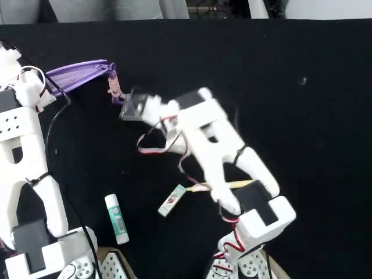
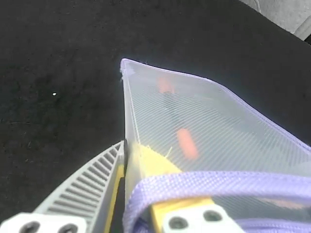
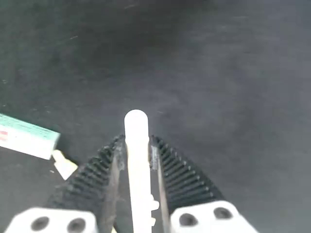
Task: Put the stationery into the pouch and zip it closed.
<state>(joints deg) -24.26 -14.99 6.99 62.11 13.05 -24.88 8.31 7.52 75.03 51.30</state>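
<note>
**A:** What takes up the most room?

**B:** The black table [image 1: 302,116] and the two white arms. The left arm [image 1: 23,151] stands along the left edge. The right arm [image 1: 215,145] stretches from the near edge toward the far left.

**A:** And the pouch?

**B:** The pouch [image 1: 78,74] is held off the table at the far left. From above it shows edge-on as a thin purple sliver. Its long axis runs from the left claw [image 2: 127,150] out to the right, rising a little. That claw is pinching one edge of it, with a ribbed white finger on one side and a yellow one on the other. Orange streaks [image 2: 184,143] show through the mesh, but I cannot tell what they are.

**A:** Anything near its free end?

**B:** A pink cord [image 1: 114,86] hangs there, and the right arm's clear camera housing is just beside it. The right claw is pressed onto a white stick [image 3: 136,160], which runs lengthwise between the fingers with its rounded tip poking out.

**A:** What lies loose?

**B:** A glue stick [image 1: 116,218] lies near the left arm's base, its long axis running near to far. A yellow pencil [image 1: 241,184] lies crosswise, with the right arm covering its middle. A small eraser [image 1: 172,200] lies slanted just beside the pencil's left end.
</note>
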